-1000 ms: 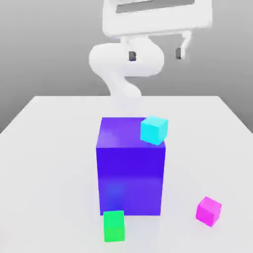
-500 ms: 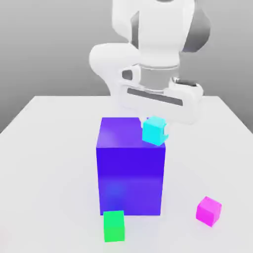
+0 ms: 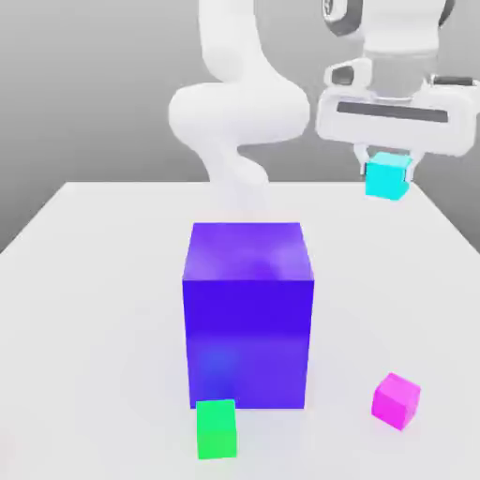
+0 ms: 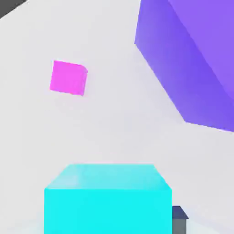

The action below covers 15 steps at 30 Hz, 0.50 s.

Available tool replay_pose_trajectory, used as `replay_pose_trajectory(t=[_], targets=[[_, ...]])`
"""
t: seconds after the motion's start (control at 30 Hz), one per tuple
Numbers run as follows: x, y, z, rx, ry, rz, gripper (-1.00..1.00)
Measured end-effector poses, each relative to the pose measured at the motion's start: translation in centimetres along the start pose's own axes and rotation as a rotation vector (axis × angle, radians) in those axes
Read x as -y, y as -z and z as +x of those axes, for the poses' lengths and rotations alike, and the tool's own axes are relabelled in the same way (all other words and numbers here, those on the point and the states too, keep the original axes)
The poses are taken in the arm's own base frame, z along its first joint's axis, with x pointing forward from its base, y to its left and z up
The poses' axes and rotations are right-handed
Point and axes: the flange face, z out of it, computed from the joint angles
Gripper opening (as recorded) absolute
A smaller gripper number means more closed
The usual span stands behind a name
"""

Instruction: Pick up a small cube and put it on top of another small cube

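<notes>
While raised high above the white table (image 3: 103, 281), toward the exterior view's right and the far side of the scene, gripper (image 3: 387, 161) clenched around a small cyan cube (image 3: 387, 178), held clear of every surface. Fingers pressing the cube's two sides, with one dark fingertip (image 4: 179, 218) peeking out beside the cyan cube (image 4: 107, 199) in the hand view. White arm (image 3: 239, 112) curving up behind the scene from the far edge of the table and reaching across to the wide white hand body just above the cube. Near the table's middle, a large blue-purple block (image 3: 247, 314), standing upright, much bigger than the small cubes, its top face bare. Just in front of the block's near left corner, a small green cube (image 3: 217, 428) resting on the table. Near the exterior view's right front, well apart from the block, a small magenta cube (image 3: 396, 400), turned slightly. From the hand view, magenta cube (image 4: 68, 77) visible on the table below and beyond the held cube, with the large block (image 4: 192, 59) off to one side. Plain grey backdrop behind the table.
</notes>
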Motion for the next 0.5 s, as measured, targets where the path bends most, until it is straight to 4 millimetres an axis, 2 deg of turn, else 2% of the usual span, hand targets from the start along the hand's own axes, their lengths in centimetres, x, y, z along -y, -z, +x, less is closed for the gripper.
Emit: replay_pose_trajectory(t=[0.1,0.23,0.37,0.5], targets=[[-4.3,-1.5,-4.0,-0.002,0.009,-0.012,-1.0],[-10.4,-4.2,-7.8,-0.013,0.012,-0.027,-1.0],[-16.1,-7.3,-9.9,-0.03,0.006,-0.035,-1.0],[-21.2,-10.6,-10.5,-0.048,-0.01,-0.035,-1.0]])
